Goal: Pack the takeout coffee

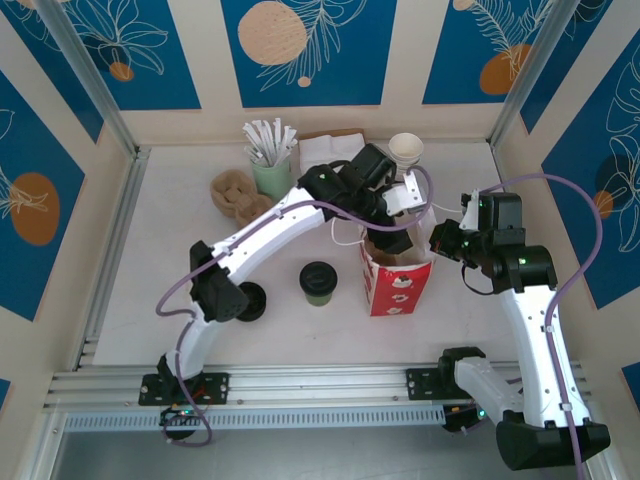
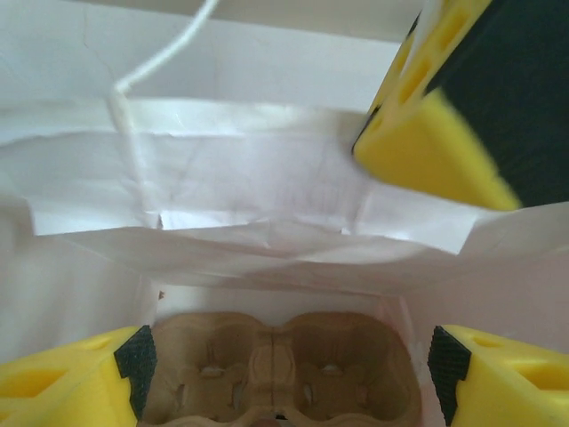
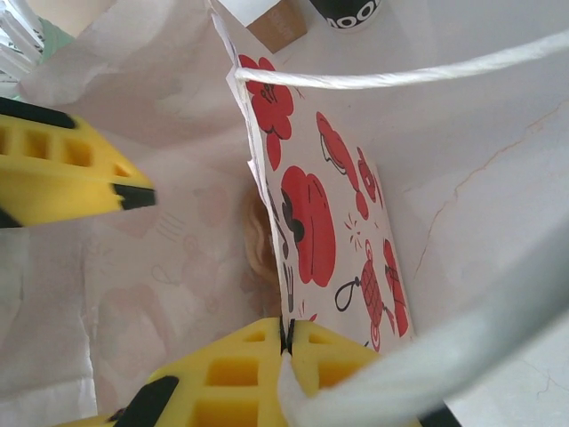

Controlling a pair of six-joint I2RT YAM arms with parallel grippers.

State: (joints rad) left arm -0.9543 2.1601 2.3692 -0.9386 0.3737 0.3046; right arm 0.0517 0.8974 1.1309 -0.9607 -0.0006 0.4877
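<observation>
- The red-and-white bag point(image 1: 398, 282) stands open directly under my left gripper point(image 2: 289, 365), and the table shows beyond its white walls.
- A brown cup carrier point(image 2: 222, 378) lies at the bottom, its near edge cut off.
- My left gripper hangs released, fingers wide apart, touching nothing.
- My right gripper point(image 3: 286, 338) is clenched on the bag's rim.
- The takeout coffee point(image 1: 318, 282) stands outside the bag, beside my left forearm.

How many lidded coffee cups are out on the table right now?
1: the takeout coffee stands just left of the red-and-white bag. Others may be hidden.
</observation>
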